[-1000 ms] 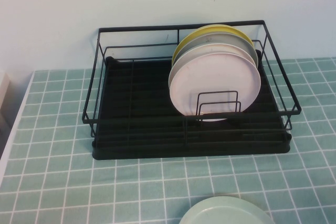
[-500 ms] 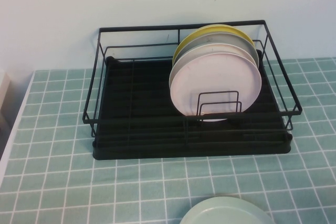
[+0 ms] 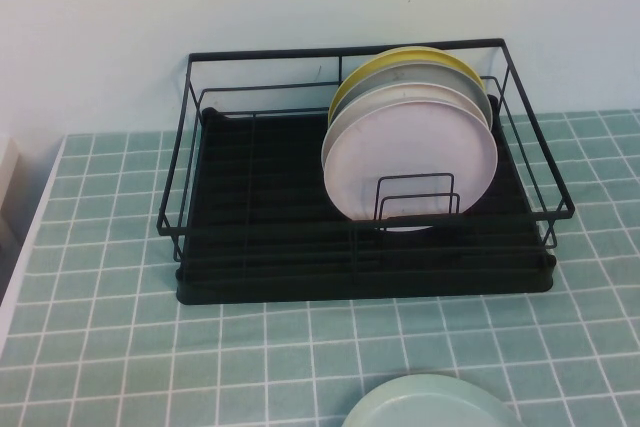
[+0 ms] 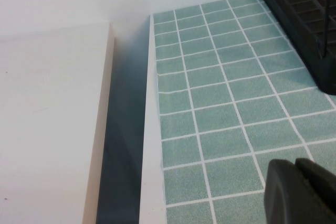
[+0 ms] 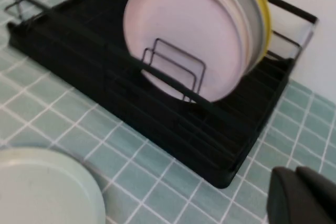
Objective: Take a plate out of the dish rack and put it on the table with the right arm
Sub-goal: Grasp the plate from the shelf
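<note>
The pale pink plate (image 3: 410, 157) stands upright at the front of a stack in the black wire dish rack (image 3: 260, 247), leaning on small wire dividers. It also shows in the right wrist view (image 5: 184, 40). Behind it stand a white-grey plate (image 3: 470, 97) and a yellow plate (image 3: 400, 59). Neither gripper shows in the high view. My right gripper (image 5: 304, 195) is shut and empty, above the mint tiled table (image 5: 157, 177) just off the rack's front right corner. My left gripper (image 4: 302, 192) is shut and empty over the tiles, to the left of the rack (image 4: 310, 24).
A pale green plate (image 3: 430, 405) lies flat on the table in front of the rack, also in the right wrist view (image 5: 42, 187). A white surface (image 4: 47, 119) lies beyond a gap at the table's left edge. A pale wall stands behind the rack.
</note>
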